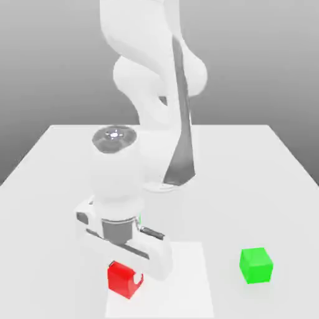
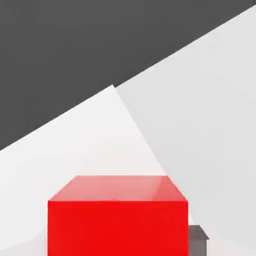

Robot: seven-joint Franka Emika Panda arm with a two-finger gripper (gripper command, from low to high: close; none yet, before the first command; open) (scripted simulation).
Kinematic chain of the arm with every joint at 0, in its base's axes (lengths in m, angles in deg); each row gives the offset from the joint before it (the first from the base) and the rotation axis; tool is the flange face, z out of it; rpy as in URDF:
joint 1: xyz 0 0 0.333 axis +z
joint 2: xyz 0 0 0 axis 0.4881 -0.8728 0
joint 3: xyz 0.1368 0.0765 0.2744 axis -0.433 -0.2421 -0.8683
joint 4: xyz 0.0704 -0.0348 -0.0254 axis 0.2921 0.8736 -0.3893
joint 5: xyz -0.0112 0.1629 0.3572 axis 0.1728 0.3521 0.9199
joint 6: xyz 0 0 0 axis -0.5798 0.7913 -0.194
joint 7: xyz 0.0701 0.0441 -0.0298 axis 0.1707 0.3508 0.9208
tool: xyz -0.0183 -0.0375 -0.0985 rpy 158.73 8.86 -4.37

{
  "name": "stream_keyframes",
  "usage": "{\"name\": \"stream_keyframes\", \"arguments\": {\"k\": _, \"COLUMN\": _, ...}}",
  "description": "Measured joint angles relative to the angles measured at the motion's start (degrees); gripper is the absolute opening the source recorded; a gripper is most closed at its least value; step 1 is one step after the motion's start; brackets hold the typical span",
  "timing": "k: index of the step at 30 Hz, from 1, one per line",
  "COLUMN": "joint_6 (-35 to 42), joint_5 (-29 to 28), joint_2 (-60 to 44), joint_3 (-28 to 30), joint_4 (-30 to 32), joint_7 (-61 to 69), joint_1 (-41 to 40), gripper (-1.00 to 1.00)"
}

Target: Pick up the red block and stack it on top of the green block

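Two blocks stand out on the pale table (image 1: 249, 199): the red block (image 1: 124, 280) sits at the gripper (image 1: 126, 274), over the white patch (image 1: 180, 290), and the green block (image 1: 256, 265) rests on bare table, well apart, toward the exterior view's right. Whether the gripper is open or closed, and whether it has hold of the red block, I cannot tell. The arm (image 1: 117, 174) comes down above the red block, with nothing standing between the two blocks. The hand covers part of the red block's upper side. A thin green sliver (image 1: 139, 219) peeks out beside the arm, too little to identify. In the hand view, the red block is cut off by the picture's edge, as is a small dark grey piece (image 2: 197, 242) just beside it.
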Motion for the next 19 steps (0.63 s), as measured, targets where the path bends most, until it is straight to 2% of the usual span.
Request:
{"name": "stream_keyframes", "arguments": {"k": 2, "joint_6": 3.1, "joint_5": 0.1, "joint_2": 3.6, "joint_3": -0.8, "joint_4": 0.5, "joint_7": 0.1, "joint_1": 0.6, "gripper": -1.00}}
{"name": "stream_keyframes", "arguments": {"k": 4, "joint_6": 4.7, "joint_5": 0.0, "joint_2": 5.3, "joint_3": -4.1, "joint_4": 0.6, "joint_7": 0.4, "joint_1": 4.0, "gripper": -1.00}}
{"name": "stream_keyframes", "arguments": {"k": 10, "joint_6": 8.8, "joint_5": 0.1, "joint_2": 9.4, "joint_3": -13.7, "joint_4": 0.6, "joint_7": 1.6, "joint_1": 20.6, "gripper": -1.00}}
{"name": "stream_keyframes", "arguments": {"k": 11, "joint_6": 8.7, "joint_5": -0.3, "joint_2": 9.3, "joint_3": -14.4, "joint_4": 0.6, "joint_7": 1.5, "joint_1": 23.0, "gripper": -1.00}}
{"name": "stream_keyframes", "arguments": {"k": 16, "joint_6": 1.4, "joint_5": -5.8, "joint_2": 1.2, "joint_3": -12.0, "joint_4": 0.1, "joint_7": -2.3, "joint_1": 24.0, "gripper": -1.00}}
{"name": "stream_keyframes", "arguments": {"k": 17, "joint_6": -0.1, "joint_5": -6.8, "joint_2": -0.4, "joint_3": -11.4, "joint_4": 0.1, "joint_7": -3.1, "joint_1": 24.5, "gripper": 1.00}}
{"name": "stream_keyframes", "arguments": {"k": 19, "joint_6": -0.1, "joint_5": -6.8, "joint_2": -0.4, "joint_3": -11.4, "joint_4": 0.1, "joint_7": -3.1, "joint_1": 24.5, "gripper": 1.00}}
